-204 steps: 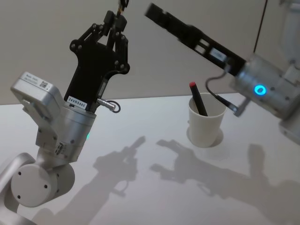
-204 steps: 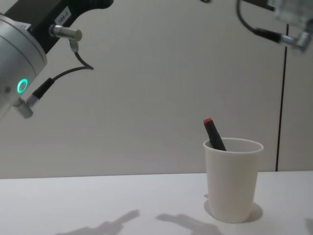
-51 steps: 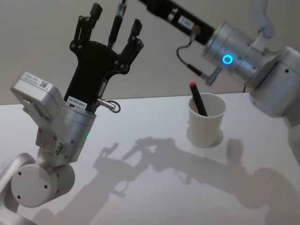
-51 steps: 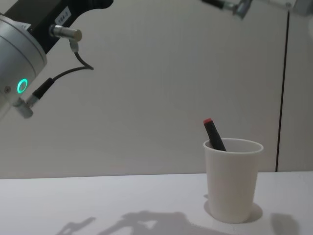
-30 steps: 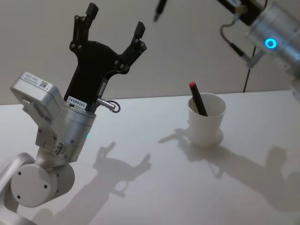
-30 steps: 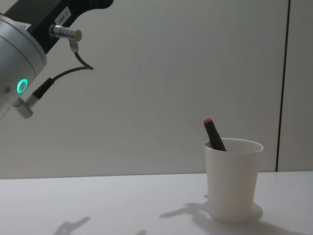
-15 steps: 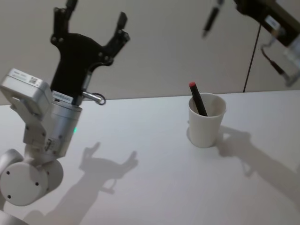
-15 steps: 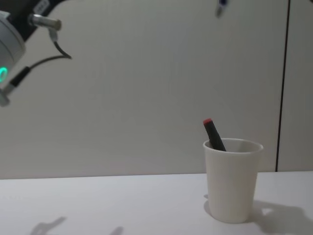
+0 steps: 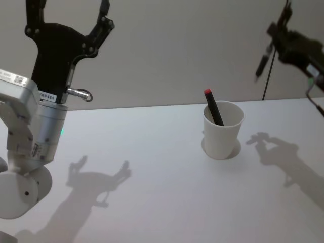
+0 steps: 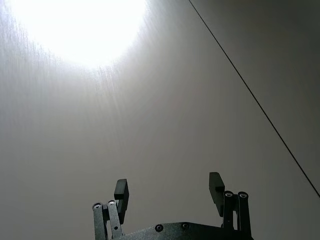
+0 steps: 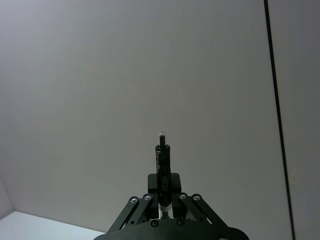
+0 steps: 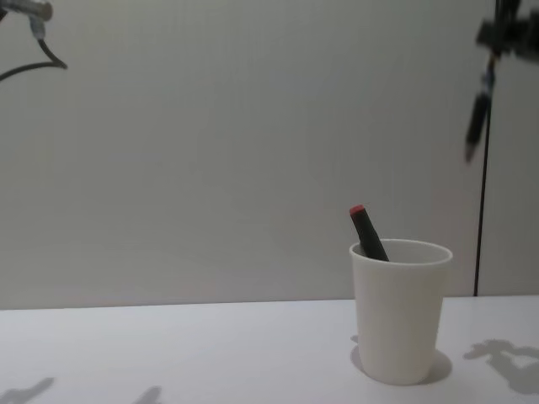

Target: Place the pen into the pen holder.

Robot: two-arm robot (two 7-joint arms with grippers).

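The pen holder, a white paper cup, stands on the table at right of centre; it is also in the chest view. A dark marker with a red cap leans inside it. My right gripper is high up, to the right of the cup, shut on a dark pen that hangs tip down. The right wrist view has the pen clamped between the gripper fingers. My left gripper is raised at far left, open, holding nothing.
The white table carries the arms' shadows on both sides of the cup. A plain wall with a thin dark vertical seam stands behind the table.
My right gripper has carried the pen to the right and lower, past the cup's right side. The left arm has swung further left, its gripper now open.
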